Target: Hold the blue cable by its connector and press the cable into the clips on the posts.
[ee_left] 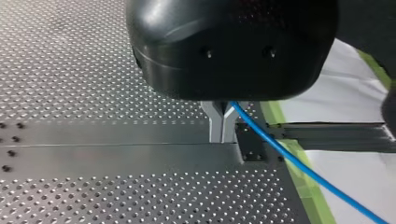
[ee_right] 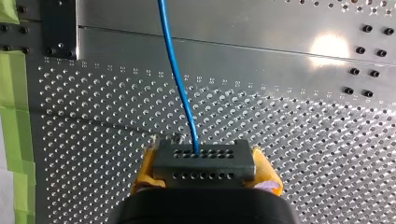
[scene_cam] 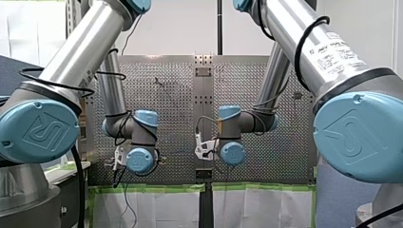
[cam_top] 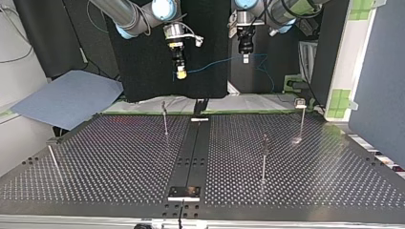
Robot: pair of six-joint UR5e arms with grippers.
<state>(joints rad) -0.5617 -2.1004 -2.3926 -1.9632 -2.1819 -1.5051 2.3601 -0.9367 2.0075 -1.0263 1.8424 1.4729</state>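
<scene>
The blue cable hangs in the air between my two grippers, high above the table at its arm side. In the top view my right gripper, with yellow pads, is at the left. In the right wrist view it is shut on the black connector, and the blue cable leads straight ahead from it. My left gripper is at the top view's right. In the left wrist view its metal fingers are shut on the blue cable, which trails off beside them. Beyond the left gripper the cable droops in a loop.
Thin posts with clips stand on the perforated table: one near the middle, one nearer the front, one at the back right, and a leaning one at the left edge. A dark rail runs down the middle.
</scene>
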